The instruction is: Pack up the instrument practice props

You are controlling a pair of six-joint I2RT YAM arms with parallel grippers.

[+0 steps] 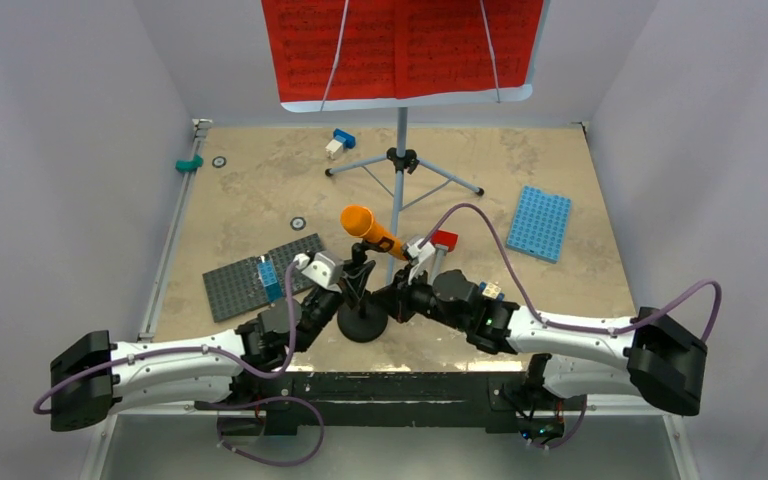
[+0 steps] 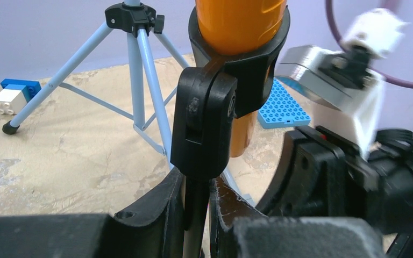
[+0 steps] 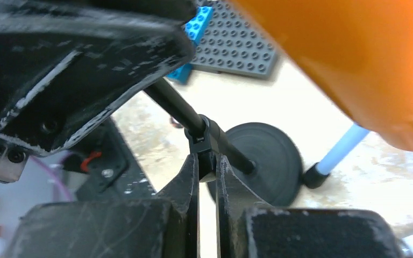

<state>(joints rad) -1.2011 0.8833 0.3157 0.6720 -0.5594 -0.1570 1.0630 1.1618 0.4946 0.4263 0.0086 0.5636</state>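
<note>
The small black mic stand stands at the near middle of the table, its clip holding the tilted orange toy microphone. My left gripper is shut on the stand's thin post just under the clip. My right gripper is shut on a collar of the same post, lower down, with the round base behind it. The orange microphone fills the upper right of the right wrist view. Behind it all stands the pale-blue music stand on its tripod, carrying the red sheet-music pages.
A grey studded plate with a blue brick lies at the left, a blue studded plate at the right. A red-headed toy hammer sits near my right wrist. A blue-and-white brick lies at the back. Walls close three sides.
</note>
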